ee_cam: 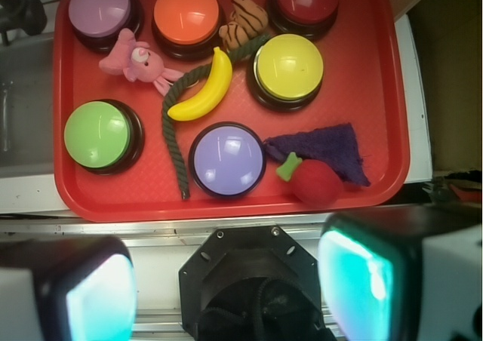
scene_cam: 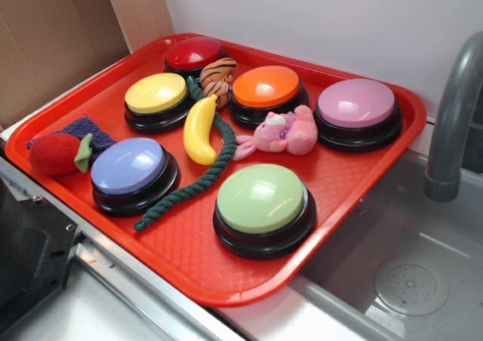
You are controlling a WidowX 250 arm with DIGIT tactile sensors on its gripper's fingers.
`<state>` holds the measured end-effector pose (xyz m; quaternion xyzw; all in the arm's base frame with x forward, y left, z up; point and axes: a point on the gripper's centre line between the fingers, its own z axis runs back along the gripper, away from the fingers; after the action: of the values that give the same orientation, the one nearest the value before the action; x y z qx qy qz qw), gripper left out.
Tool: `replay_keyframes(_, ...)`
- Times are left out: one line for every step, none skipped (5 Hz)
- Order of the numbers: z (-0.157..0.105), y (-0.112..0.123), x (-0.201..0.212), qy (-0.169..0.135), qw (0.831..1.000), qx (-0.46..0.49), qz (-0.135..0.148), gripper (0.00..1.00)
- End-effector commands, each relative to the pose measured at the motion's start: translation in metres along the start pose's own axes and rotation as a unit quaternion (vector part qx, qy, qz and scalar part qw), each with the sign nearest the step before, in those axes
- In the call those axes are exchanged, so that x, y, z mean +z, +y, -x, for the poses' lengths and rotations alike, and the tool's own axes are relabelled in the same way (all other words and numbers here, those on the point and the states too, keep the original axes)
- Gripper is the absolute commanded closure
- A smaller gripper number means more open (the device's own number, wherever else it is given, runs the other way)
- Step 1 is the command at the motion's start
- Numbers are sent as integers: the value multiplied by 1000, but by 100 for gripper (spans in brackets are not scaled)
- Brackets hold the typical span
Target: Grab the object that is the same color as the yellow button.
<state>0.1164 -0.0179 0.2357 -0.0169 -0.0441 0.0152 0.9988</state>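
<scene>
Red tray (scene_cam: 362, 175) beside a grey sink. Yellow banana (scene_cam: 200, 130) just right of the yellow button (scene_cam: 156, 93), touching green rope (scene_cam: 198, 181). Hand (ee_cam: 226, 296) released, well apart.

Seen from above: red plastic tray (ee_cam: 377, 92) filling the upper frame. At upper centre, small smooth yellow toy banana (ee_cam: 205, 89), resting across dark green rope (ee_cam: 175, 122), just left of round pale-yellow-topped button (ee_cam: 290, 67). Below it, lilac-topped button (ee_cam: 227, 158). Along the bottom corners, both jaws spread wide, empty.
</scene>
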Motion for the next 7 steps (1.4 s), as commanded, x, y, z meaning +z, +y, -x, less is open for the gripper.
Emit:
replay_keyframes(0,0,0,0,1000,0,0,0)
replay_keyframes(-19,0,-25,19,999,31,6,0)
replay_keyframes(-45,-18,-60,28,996,83,-3,0)
replay_keyframes(-67,-23,-99,6,991,134,0,0)
replay_keyframes(-83,-17,-131,-10,982,188,25,0)
replay_keyframes(-96,-13,-157,-28,974,227,7,0)
replay_keyframes(-108,-3,-187,-43,969,245,2,0)
